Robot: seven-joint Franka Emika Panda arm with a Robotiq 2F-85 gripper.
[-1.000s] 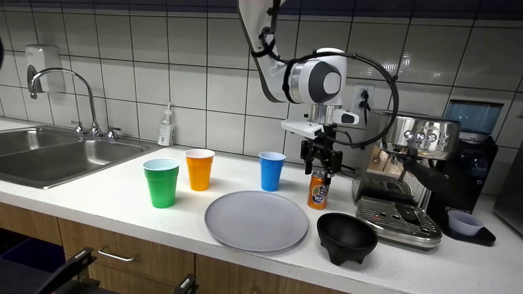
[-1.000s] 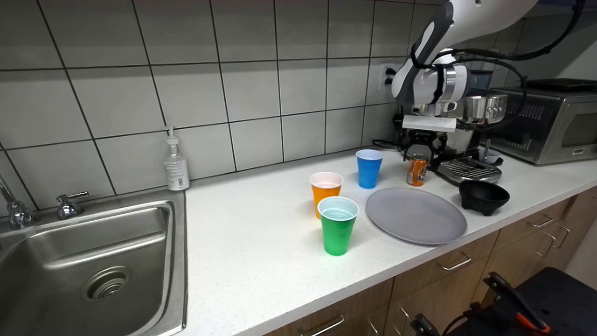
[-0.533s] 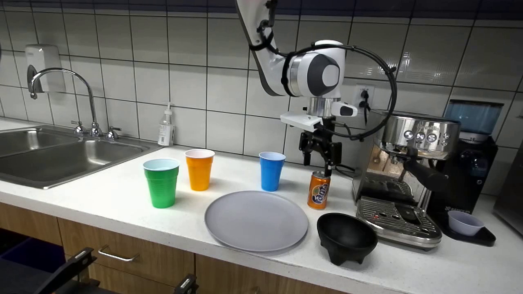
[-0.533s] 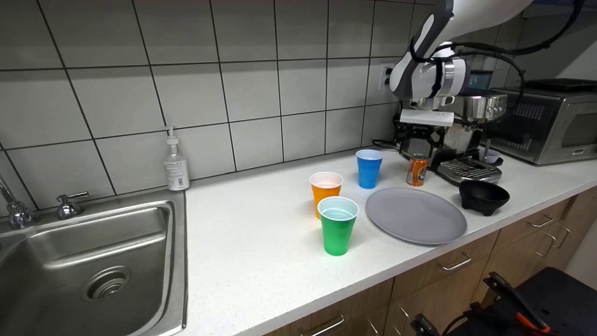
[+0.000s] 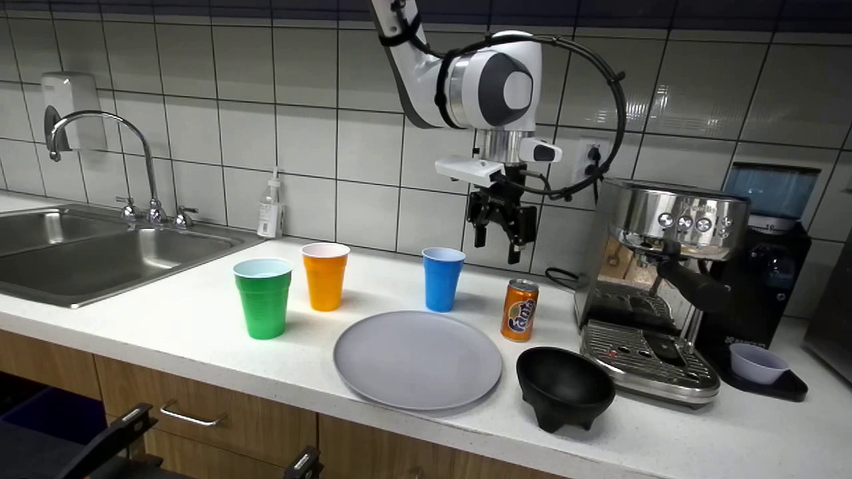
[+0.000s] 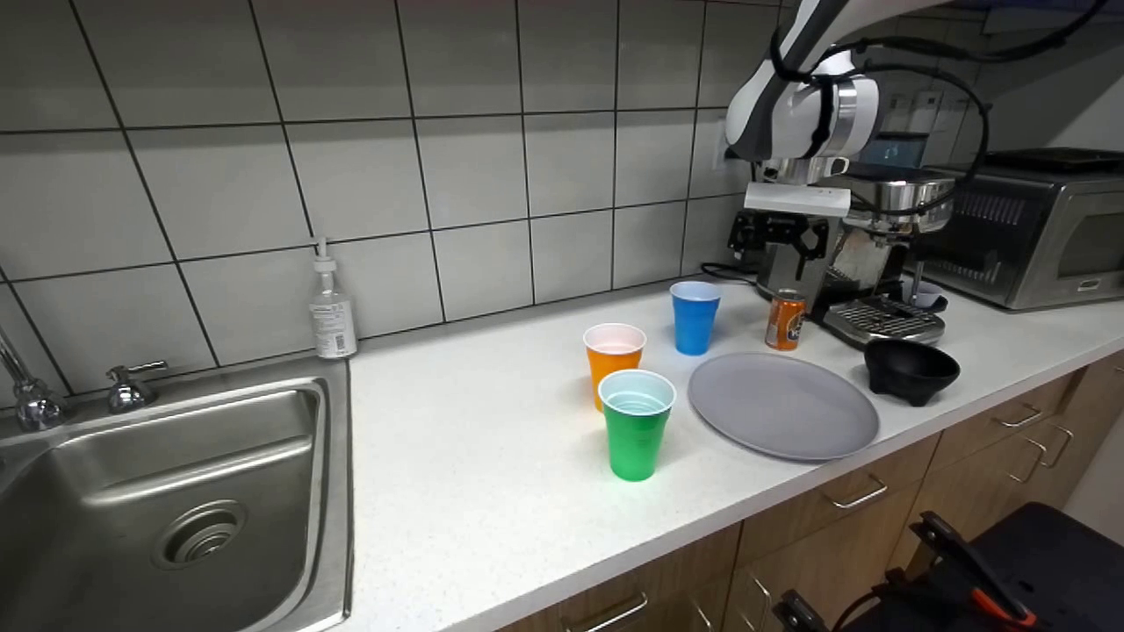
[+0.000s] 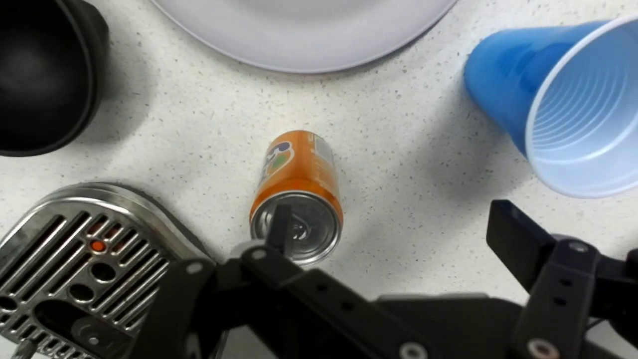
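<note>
Gripper (image 7: 389, 219): fingers spread wide, grip unloaded, tips pointing down. It hangs over the counter (image 6: 474, 456), well above the surface.

Nearest thing: the can (image 5: 519, 313), orange with a Fanta label. It stands upright on the counter, below the gripper and between the blue cup (image 5: 442, 283) and the coffee machine (image 5: 655, 226). A gap shows between fingertips and can top in an exterior view; the two are apart. In the wrist view, one finger crosses the can's top along the line of sight.

Surroundings: plate (image 5: 417, 359), grey and round, lies flat, near the can but not touching. Bowl (image 5: 566, 389), black, stands on short feet just beside the plate. Orange cup (image 5: 325, 279) and green cup (image 5: 264, 303) stand upright, farther along toward the sink (image 6: 334, 491). Blue cup also upright. Soap bottle (image 6: 333, 320) stands at the sink's corner, near the tiled wall. Microwave (image 6: 1036, 237) sits beyond the coffee machine.
</note>
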